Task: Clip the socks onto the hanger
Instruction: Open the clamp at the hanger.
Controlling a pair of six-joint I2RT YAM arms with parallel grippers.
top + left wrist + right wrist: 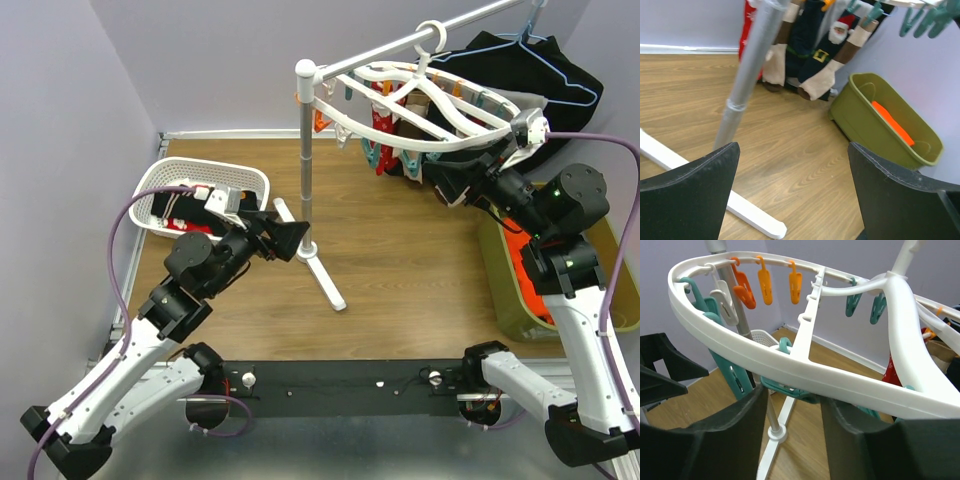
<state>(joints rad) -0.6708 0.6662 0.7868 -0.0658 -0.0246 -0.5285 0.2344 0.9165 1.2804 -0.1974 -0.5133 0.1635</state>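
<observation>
Under the hanger (805,375) rim, poises the right gripper (792,407), jaws apart, either side of a teal clip (787,387); cannot tell contact. Near the pole (747,85), holds the left gripper (792,150) spread wide, empty. Shows socks (812,55) hanging from the hanger, beyond the pole.

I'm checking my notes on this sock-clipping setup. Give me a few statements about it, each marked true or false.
1. The left pincer is open and empty. True.
2. The olive bin holds a blue cloth. False: the cloth in the olive bin is orange.
3. Socks hang from the hanger. True.
4. The white basket stands on the right of the table. False: the white basket stands on the left, beside the left arm.
5. The right pincer is down in the basket. False: it is up at the hanger's rim.
</observation>
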